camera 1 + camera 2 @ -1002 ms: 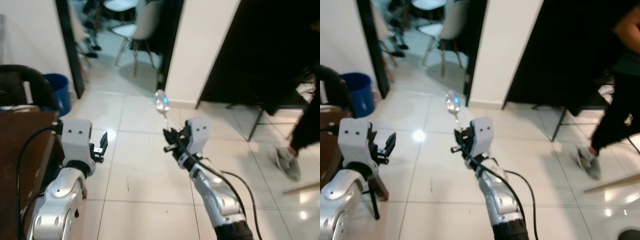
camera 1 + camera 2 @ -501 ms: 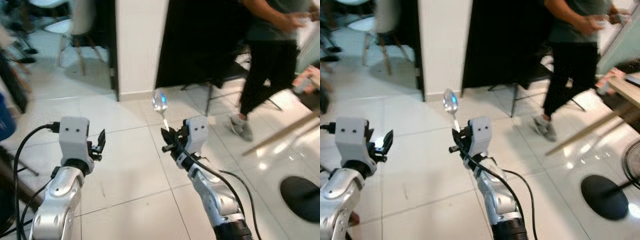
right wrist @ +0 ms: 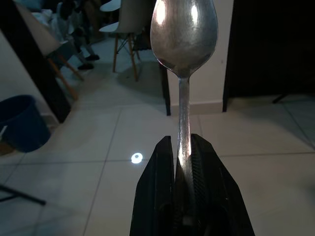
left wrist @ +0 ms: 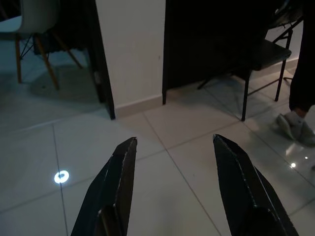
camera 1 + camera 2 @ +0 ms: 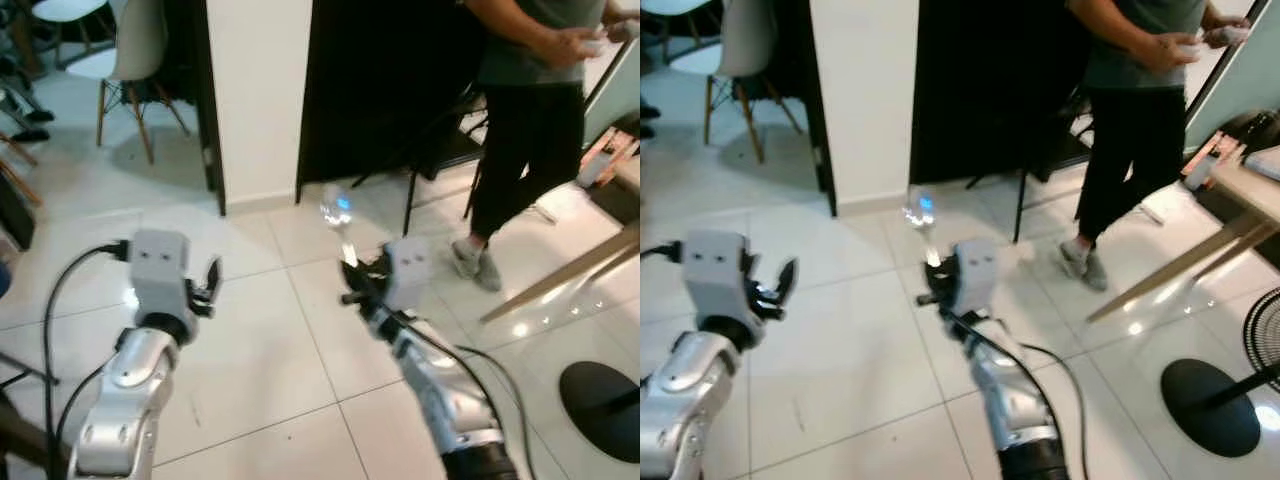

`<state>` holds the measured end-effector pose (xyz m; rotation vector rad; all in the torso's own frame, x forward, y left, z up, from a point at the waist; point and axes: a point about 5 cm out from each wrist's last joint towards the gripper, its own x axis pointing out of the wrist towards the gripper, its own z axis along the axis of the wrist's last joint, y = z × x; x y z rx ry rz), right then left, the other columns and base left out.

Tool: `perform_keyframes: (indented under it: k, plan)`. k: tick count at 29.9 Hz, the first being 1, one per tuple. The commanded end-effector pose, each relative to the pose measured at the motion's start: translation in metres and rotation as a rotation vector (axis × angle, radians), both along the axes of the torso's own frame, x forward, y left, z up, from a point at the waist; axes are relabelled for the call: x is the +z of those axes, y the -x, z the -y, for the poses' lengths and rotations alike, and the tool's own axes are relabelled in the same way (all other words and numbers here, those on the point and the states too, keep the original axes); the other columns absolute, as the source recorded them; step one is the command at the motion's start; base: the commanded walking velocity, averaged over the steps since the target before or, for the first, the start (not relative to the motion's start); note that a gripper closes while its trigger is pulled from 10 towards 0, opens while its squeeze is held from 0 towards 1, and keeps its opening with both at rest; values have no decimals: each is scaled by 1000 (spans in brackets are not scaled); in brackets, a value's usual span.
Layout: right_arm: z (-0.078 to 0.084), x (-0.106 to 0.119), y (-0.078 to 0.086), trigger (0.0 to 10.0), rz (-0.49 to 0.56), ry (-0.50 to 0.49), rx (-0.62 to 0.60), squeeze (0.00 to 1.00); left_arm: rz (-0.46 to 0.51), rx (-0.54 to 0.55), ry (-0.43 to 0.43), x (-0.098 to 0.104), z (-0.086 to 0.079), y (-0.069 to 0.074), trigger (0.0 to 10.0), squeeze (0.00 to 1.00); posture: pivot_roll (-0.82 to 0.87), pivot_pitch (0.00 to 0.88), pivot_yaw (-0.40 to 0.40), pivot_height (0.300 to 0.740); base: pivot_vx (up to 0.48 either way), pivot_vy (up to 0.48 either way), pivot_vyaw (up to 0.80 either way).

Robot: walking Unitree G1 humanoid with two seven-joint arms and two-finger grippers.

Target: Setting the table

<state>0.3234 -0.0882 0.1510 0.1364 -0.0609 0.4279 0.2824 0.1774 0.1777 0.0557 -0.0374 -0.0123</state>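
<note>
Both views swung right; right pincer (image 3: 183,147) still clamps spoon (image 3: 183,29) (left pincer (image 4: 174,162) spread).

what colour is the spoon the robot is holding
Shiny silver spoon, pinched in the right claw; clearest in the right wrist view.

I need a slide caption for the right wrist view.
Right gripper shut on a spoon, bowl raised above the tiled floor.
</note>
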Motion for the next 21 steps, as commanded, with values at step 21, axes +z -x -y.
perform_keyframes:
  k: [21]
  plan:
    - [-3,-4,2,10000,-16,1,5,0,-47,3,15,-8,0,1,10000,0,64,63,-4,740,198,0,-800]
